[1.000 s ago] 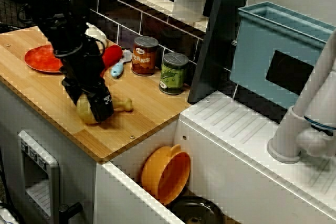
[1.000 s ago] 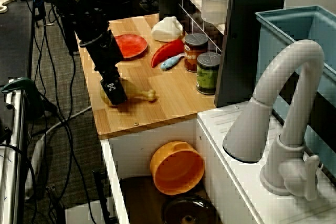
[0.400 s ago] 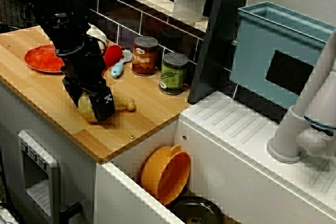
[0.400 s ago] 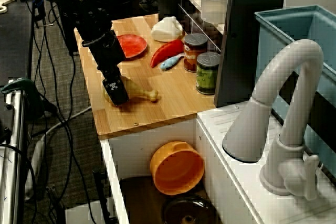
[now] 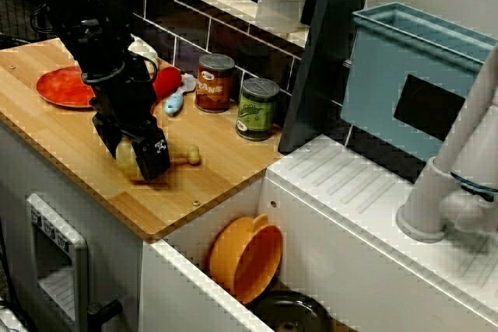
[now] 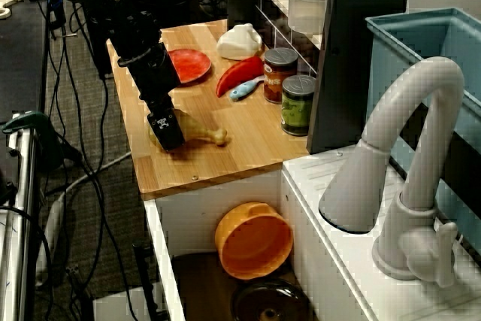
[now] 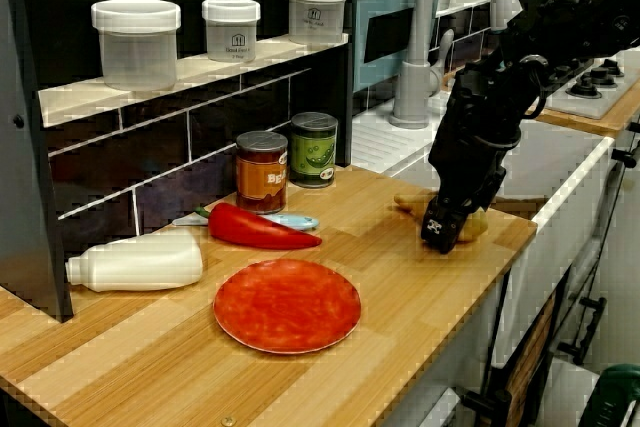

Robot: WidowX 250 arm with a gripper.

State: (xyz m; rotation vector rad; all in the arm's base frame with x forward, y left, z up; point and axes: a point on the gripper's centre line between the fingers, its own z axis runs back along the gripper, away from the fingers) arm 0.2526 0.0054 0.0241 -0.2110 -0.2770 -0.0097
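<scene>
The black two-fingered tool [image 5: 144, 153] stands nose-down over the pale wooden desk [image 5: 47, 134]. Its fingers are pressed against both sides of the thick end of a tan plastic toy drumstick [image 5: 184, 156], pinching it. The drumstick sits directly under the tool, with its bone end poking out sideways towards two cans. Whether it rests on the desk or hangs just clear of it, I cannot tell.

To hold this grip well, I judge the fingers should stay centred across the fattest part. The smooth, rounded plastic could slip out or swing if pinched nearer the taper. A firm, even squeeze suits it, and any motion should be slow, keeping the bone end clear of the cans.

Beyond the bone end stand a tin can with an orange label [image 5: 214, 83] and, just beside it, a tin can with a green label [image 5: 257, 109]. Behind the tool, well apart from it, lie a flat round red plate [image 7: 287, 305], a long red plastic chilli pepper [image 7: 260, 230] and a white plastic bottle on its side [image 7: 137, 262]. Below the desk edge an orange plastic bowl [image 5: 245, 258] leans in the sink.

The orange label shows part of the word "BEANS". The green label is too small to read. A small white mark on the tool's near finger is not legible.
</scene>
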